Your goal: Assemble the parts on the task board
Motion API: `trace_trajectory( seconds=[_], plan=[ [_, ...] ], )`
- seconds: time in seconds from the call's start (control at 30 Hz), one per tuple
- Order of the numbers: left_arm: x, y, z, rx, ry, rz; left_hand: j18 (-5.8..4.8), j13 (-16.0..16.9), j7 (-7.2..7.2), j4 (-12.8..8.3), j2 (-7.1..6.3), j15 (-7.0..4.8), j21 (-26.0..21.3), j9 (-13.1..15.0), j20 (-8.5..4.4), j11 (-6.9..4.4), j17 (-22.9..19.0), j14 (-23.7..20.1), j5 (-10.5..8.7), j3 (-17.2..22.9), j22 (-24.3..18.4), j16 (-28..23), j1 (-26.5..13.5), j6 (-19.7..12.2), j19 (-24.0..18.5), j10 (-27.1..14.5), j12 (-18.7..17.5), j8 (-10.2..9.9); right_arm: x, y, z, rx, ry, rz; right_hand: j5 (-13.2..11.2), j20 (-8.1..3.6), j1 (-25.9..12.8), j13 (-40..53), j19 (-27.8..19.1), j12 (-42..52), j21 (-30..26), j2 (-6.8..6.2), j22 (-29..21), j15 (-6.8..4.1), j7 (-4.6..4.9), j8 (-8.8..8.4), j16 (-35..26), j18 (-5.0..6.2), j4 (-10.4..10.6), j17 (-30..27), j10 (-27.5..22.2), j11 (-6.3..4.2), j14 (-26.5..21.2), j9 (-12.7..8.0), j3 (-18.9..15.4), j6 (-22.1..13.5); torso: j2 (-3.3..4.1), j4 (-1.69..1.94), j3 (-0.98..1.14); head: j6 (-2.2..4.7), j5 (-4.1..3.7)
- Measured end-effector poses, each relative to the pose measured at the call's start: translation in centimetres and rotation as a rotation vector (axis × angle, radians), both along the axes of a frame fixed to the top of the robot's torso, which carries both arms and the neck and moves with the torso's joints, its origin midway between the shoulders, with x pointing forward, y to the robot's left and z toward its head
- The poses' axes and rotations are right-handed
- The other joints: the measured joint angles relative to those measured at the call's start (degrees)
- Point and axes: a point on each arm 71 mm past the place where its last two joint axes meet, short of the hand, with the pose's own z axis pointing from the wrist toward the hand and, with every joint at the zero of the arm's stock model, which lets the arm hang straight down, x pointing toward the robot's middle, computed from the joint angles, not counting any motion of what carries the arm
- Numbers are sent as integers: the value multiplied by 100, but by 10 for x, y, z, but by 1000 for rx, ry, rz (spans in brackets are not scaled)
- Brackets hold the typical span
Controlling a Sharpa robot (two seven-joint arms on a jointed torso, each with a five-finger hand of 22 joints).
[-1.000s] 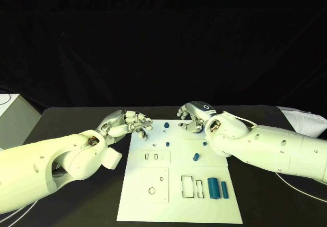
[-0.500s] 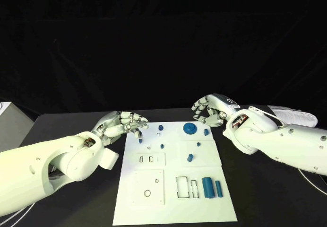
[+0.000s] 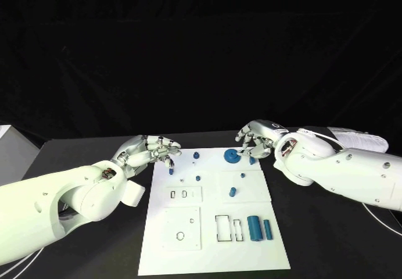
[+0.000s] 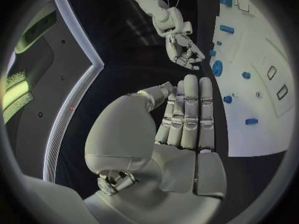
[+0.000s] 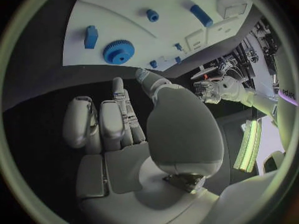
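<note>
Here, a black table (image 3: 75,151) stands before a dark backdrop, with the white task board (image 3: 210,250) lying lengthwise at its centre. The board carries rectangular and round cutouts and small blue parts: a blue gear (image 3: 233,154) at its 1 o'clock corner, small pegs (image 3: 196,156) toward 11 o'clock, and two blue cylinders (image 3: 254,228) at 4 o'clock. The left hand (image 3: 151,151) hovers at the board's 11 o'clock corner, fingers nearly straight, holding nothing. The right hand (image 3: 258,139) hangs beside the gear, fingers curled together and empty.
</note>
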Motion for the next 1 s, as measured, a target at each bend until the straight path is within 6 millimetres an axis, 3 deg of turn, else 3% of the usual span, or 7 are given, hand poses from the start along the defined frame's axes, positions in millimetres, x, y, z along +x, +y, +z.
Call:
trace_trajectory(
  seconds=[0.17,0.2,0.27,0.37,0.6,0.87,1.0],
  plan=[
    [0,0,0,-1,2,1,0,0,11,1,-78,21,-24,-12,20,40,9,-21,0,-1,-20,0,-78,-52,-20,-40,0,-30,3,4,-3,-32,16,-10,49,-25,346,675,25,652,7,100,77,-27,-23,-42,58,0,230,69,18,-100,26,14,-653,-53,19,12,9,-3,6],
    [0,0,0,-2,2,1,0,0,11,3,-98,21,-24,-12,20,40,14,-21,0,-3,-23,0,-98,-52,-20,-40,0,-30,3,5,-4,-39,18,-14,82,-55,498,1097,55,1057,29,186,120,-53,-46,-43,118,-1,344,138,-90,-183,53,29,-891,-79,23,14,12,-3,8],
    [0,0,0,-2,2,1,-1,0,11,18,-99,21,-24,-12,20,40,14,-21,0,-18,-23,0,-99,-52,-20,-40,-1,-52,4,5,-5,-47,22,-17,82,-78,751,2099,82,2096,115,222,260,-83,-24,-43,395,-93,628,555,-425,-151,61,59,-1226,-142,27,15,16,-4,11],
    [0,0,0,-2,2,1,0,0,11,18,-99,21,-24,-12,20,40,14,-21,0,-18,-30,0,-98,-52,-19,-40,-1,-52,5,8,-5,-59,28,-21,82,-48,893,3618,143,3593,187,272,408,-83,-21,-26,702,-93,908,1040,-421,-123,61,88,-1406,-162,30,12,20,-4,17],
    [1,-1,0,-3,3,0,0,0,31,18,-143,21,-63,-23,20,61,22,-21,0,-18,-44,0,-143,-73,-19,-61,-1,-78,9,14,-8,-78,45,-27,115,-21,903,6120,306,5948,447,283,526,-80,-22,68,1226,-181,944,1764,532,-92,59,116,-1478,-118,30,7,26,-15,28],
    [1,-1,-1,-3,3,-1,0,0,31,18,-143,21,-63,-23,20,40,21,-21,0,-18,-47,0,-143,-73,-19,-81,-1,-78,14,15,-13,-98,69,-46,160,-9,890,6543,439,6589,653,340,526,-39,-18,113,1533,-181,944,1774,927,-95,59,128,-1478,-78,28,19,23,-17,43],
    [1,-1,-1,-3,3,-1,0,1,31,18,-143,21,-63,-22,20,40,21,-21,0,-17,-49,0,-143,-72,-19,-81,-1,-78,16,15,-15,-101,80,-54,170,-2,872,6543,494,6755,766,359,526,-38,-18,113,1629,-270,944,1774,1042,-83,60,128,-1478,-78,30,16,24,-13,57]
  ],
)
